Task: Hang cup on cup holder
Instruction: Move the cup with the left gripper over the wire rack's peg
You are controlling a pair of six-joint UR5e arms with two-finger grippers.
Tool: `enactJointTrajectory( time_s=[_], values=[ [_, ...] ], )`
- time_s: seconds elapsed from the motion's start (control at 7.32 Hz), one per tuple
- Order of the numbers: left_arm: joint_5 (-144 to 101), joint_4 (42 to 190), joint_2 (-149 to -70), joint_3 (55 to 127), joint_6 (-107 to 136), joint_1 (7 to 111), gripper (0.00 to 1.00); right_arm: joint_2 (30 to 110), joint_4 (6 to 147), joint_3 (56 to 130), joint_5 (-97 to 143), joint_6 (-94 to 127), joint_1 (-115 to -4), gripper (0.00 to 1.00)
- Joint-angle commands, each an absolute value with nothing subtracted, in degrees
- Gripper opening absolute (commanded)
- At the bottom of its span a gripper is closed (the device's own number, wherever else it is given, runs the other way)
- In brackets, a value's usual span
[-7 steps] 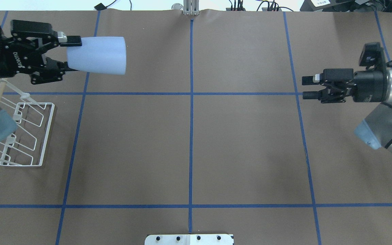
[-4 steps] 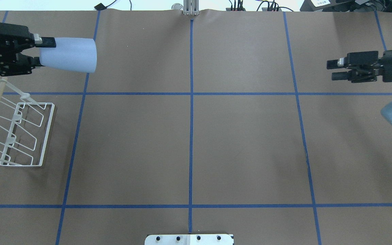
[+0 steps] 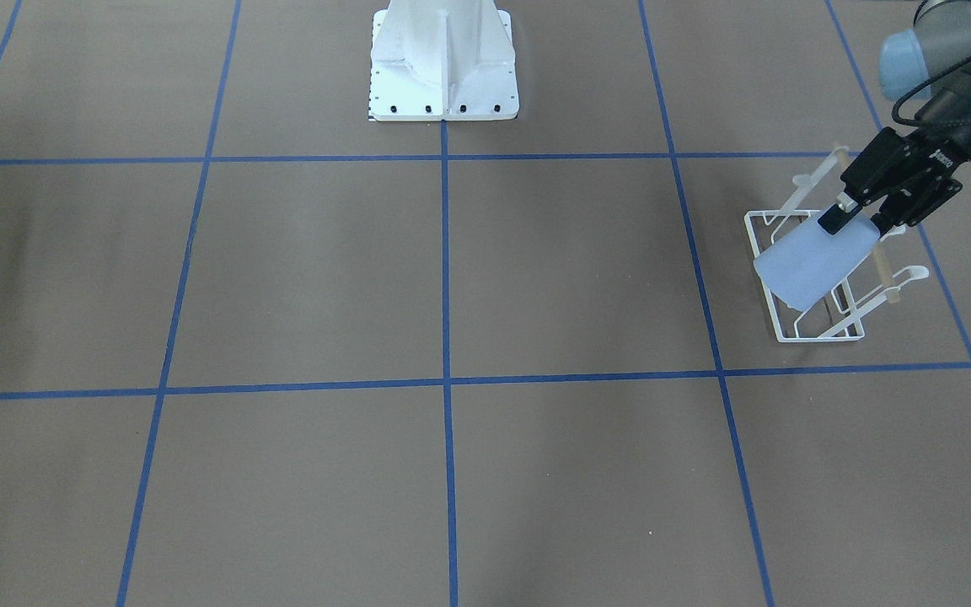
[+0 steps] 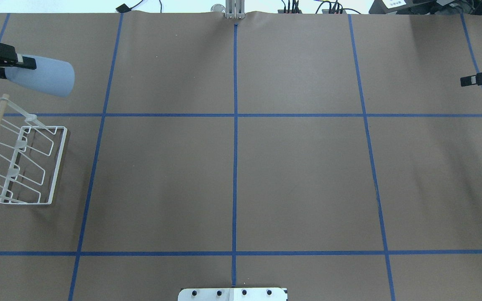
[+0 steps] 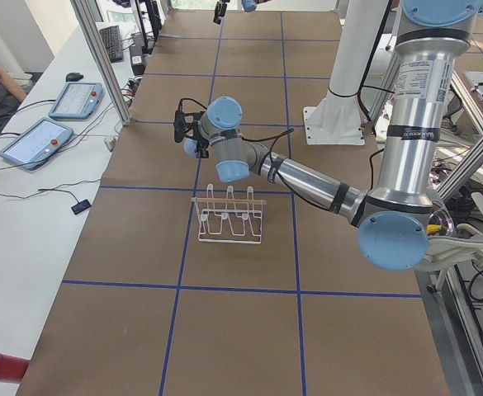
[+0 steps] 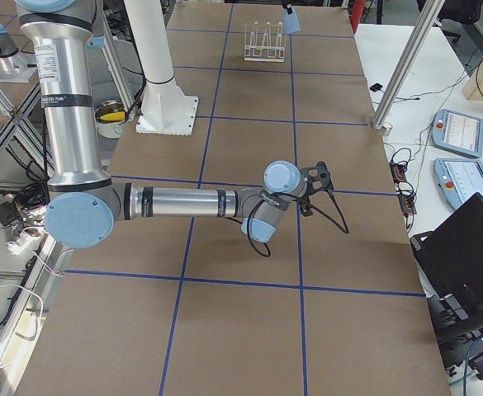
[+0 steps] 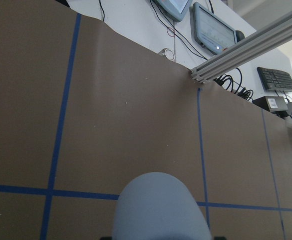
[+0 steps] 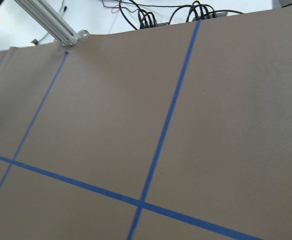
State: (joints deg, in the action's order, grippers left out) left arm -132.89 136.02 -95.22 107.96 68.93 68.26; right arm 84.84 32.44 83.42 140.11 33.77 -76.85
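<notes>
**A:** Cup [image 4: 42,77] position, please?

**B:** On my screen it's at the far left, held in the air and tipped on its side, wide rim toward the middle. The left gripper [image 3: 856,223] is pinching its narrow end.

**A:** And the rack [image 4: 58,165]?

**B:** It's standing on the tabletop [image 4: 241,179], near the cup. I can't tell whether they touch. Far right, I see only one finger of the right gripper [image 4: 471,80], so I can't tell its state.

We find the table [image 4: 299,175] covered in brown paper and marked into squares by blue tape lines [image 4: 235,167]. A white wire rack [image 4: 58,167] stands on it at the robot's left end. A white base plate [image 3: 443,67] sits mid-edge on the robot's side.
</notes>
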Motion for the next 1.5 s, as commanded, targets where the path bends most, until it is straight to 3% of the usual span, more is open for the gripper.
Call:
enactJointTrajectory(
  time_s=[0.0,0.27,0.68,1.37],
  values=[
    [-131.58,109.81,-94.83,117.55,50.44,69.17,0.0,82.55,53.77,84.8,139.74,13.09,-79.53,1.0],
    [-125.97,91.57,-94.48,124.51,40.56,67.86,0.0,81.05,74.26,90.33,139.14,0.59,-80.07,1.0],
    [-121.32,90.0,-95.01,122.62,39.03,64.35,0.0,77.26,97.59,97.45,135.36,-11.93,-80.07,1.0],
    [-120.41,90.17,-97.91,117.34,39.2,61.96,0.0,78.4,99.05,99.14,135.53,-11.87,-79.98,1.0]
  ],
)
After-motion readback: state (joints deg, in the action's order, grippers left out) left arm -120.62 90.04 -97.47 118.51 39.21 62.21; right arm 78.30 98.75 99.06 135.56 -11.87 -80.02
